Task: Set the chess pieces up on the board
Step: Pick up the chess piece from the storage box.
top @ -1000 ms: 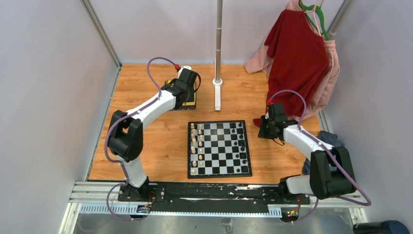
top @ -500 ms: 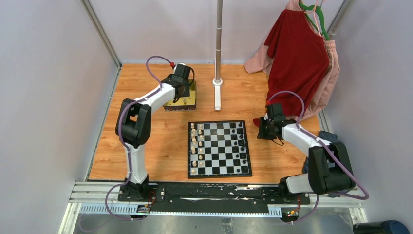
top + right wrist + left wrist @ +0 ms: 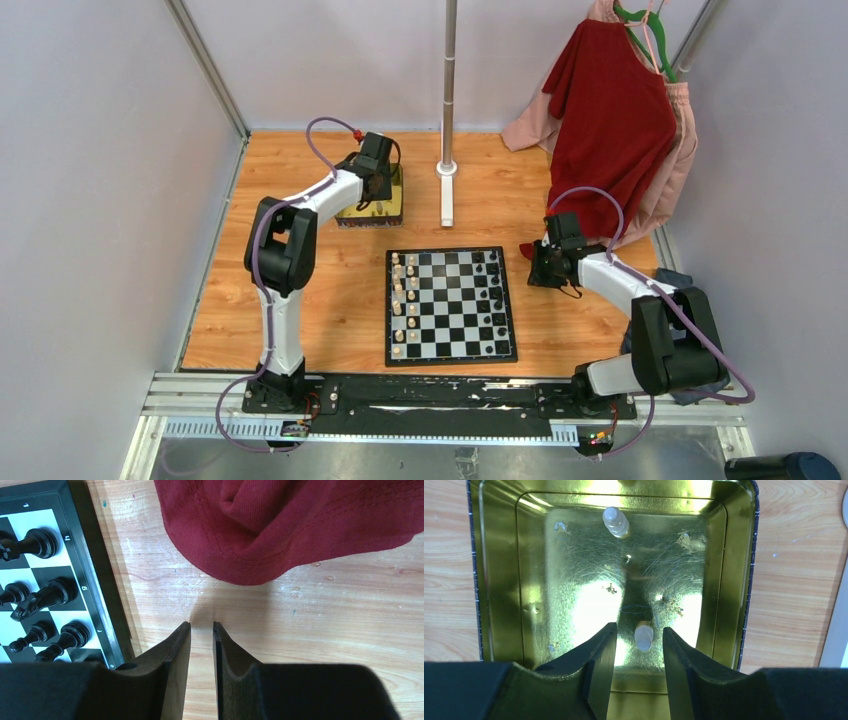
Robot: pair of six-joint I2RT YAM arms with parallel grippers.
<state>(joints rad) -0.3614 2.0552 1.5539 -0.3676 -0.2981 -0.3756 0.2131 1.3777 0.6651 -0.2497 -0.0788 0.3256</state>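
Note:
The board (image 3: 450,305) lies mid-table, with pale chess pieces (image 3: 403,300) along its left columns and black ones (image 3: 495,295) along its right. My left gripper (image 3: 370,198) points down into a gold tin (image 3: 392,205). In the left wrist view it (image 3: 639,630) is open, and a pale piece (image 3: 643,636) stands between the fingers, touching neither. A second pale piece (image 3: 615,521) lies at the tin's far end. My right gripper (image 3: 201,626) hovers over bare wood just right of the board's edge (image 3: 107,625), open by a narrow gap with nothing in it.
A red cloth (image 3: 300,525) hangs down to the table beyond the right gripper, part of the clothes on a hanger (image 3: 610,120). A metal pole (image 3: 447,170) stands behind the board. Black pieces (image 3: 40,542) line the board edge beside the right gripper.
The left arm has come down and its gripper has shifted slightly left over the tin, uncovering more of it. The right arm has hardly moved.

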